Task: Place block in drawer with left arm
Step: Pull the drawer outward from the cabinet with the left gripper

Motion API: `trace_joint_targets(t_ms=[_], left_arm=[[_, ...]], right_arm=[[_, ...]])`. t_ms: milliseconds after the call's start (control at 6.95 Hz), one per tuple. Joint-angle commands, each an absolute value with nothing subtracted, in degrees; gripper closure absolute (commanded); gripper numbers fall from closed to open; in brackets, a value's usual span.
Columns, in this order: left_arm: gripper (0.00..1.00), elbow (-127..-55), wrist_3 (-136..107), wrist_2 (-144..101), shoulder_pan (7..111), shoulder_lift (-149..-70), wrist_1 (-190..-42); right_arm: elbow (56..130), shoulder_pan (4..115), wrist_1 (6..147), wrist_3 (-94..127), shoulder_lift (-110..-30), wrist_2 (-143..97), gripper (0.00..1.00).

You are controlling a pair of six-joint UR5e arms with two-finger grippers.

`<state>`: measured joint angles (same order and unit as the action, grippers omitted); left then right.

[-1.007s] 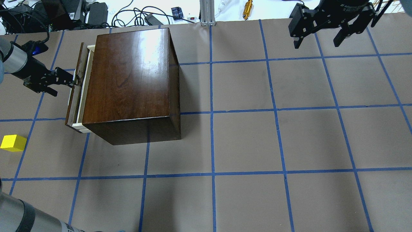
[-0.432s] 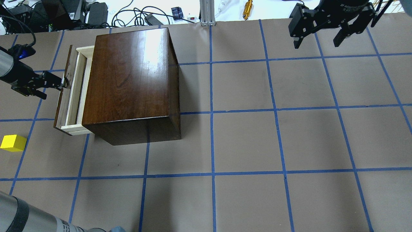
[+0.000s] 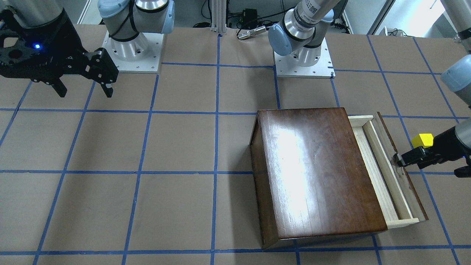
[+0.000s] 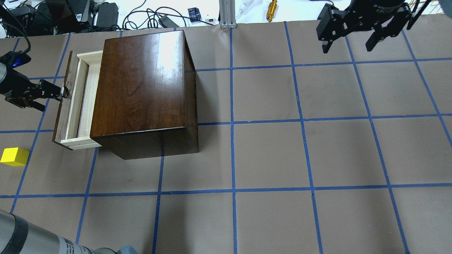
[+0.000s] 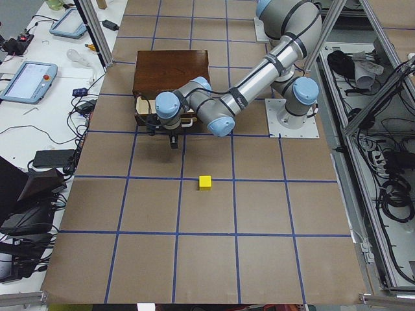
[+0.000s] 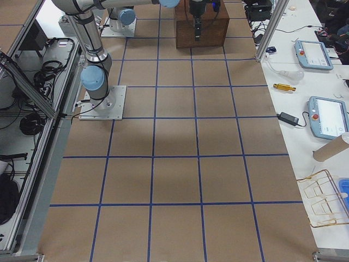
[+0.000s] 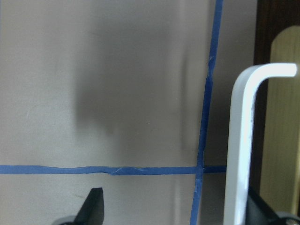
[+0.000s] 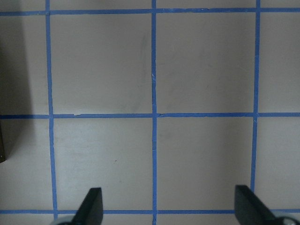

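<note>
The drawer (image 4: pixel 79 102) has slid further out of the cabinet (image 4: pixel 141 88) than it was a moment ago, and my left gripper (image 4: pixel 52 99) has drawn back toward the table's edge with it. My fingers (image 7: pixel 93 208) are spread wide, not clamped on anything. The drawer's metal pull (image 7: pixel 241 140) stands between them, close against one finger, and my wrist view shows it as a pale curved bar with the drawer's front panel behind it. The drawer's pale wooden floor now shows along its full length beside the dark cabinet top.

The block (image 4: pixel 14 156) lies on the table (image 4: pixel 282 158), outside the drawer, apart from its near corner and well in from the table's left edge. From across the table it sits just behind my left wrist. I am not touching it.

My right gripper (image 4: pixel 347 47) hangs above the far right part of the table, well away from the cabinet, its fingers parted and nothing between them.
</note>
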<state>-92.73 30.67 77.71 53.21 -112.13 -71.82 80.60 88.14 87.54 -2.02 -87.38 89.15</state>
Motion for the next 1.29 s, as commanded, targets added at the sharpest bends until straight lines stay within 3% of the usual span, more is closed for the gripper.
trace_joint_targets(t_ms=[0,1151], left_arm=[[0.0,-92.7,30.7,77.7,52.9,-112.0,-71.9],[0.0,-88.5,32.5,78.7,51.1,-110.0,-78.3]], right_arm=[[80.6,88.2,87.5,-2.0,-87.4,89.1,0.0],[80.6,88.1,87.5,-2.0,-87.4,89.1,0.0]])
